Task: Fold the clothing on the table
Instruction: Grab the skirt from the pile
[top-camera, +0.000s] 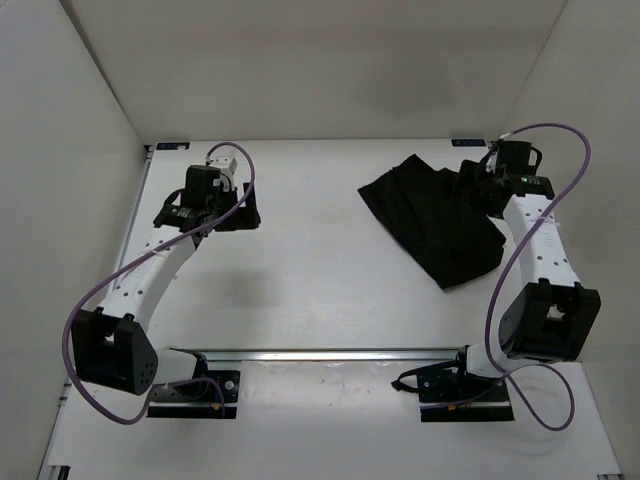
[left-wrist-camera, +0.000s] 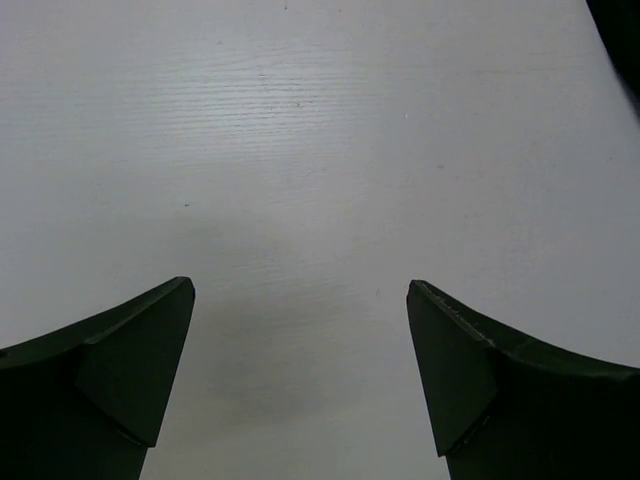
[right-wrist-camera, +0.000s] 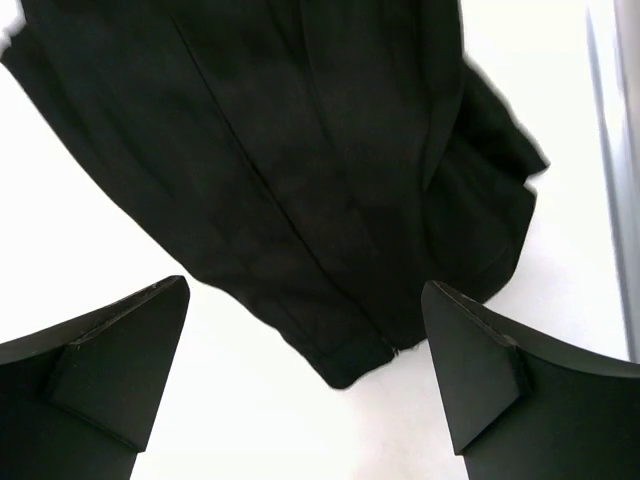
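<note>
The clothing (top-camera: 432, 222) could be caught badly from here. The right gripper (right-wrist-camera: 305, 283) hangs over a hemmed corner where several pleated layers overlap. A pinch there may seize only the top layer, or a whole bunch at once, and the fold would come out skewed. The fabric looks soft and slack. Lifted by one corner alone, it is likely to sag and swing rather than turn over flat, and the pleats may fan apart. On this gripper's right the cloth reaches close to the rail (right-wrist-camera: 612, 150) at the table's edge, so a careless drag could push it against or over that rail. The left gripper (left-wrist-camera: 300, 283) adds another risk. It stands well apart from the garment, so a two-handed fold needs a long reach across, and the arms could crowd each other above the cloth.

The right gripper's fingers are spread as wide as they go and hold nothing. The garment's corner lies between them and slightly ahead. The tips do not touch the cloth; they hover well above it. Beyond the corner the garment widens away from the gripper, its dark folds running forward and to the left. The left gripper is spread just as wide and is also empty. It hangs over the bare white table (left-wrist-camera: 300, 120), with only a soft shadow beneath it.
</note>
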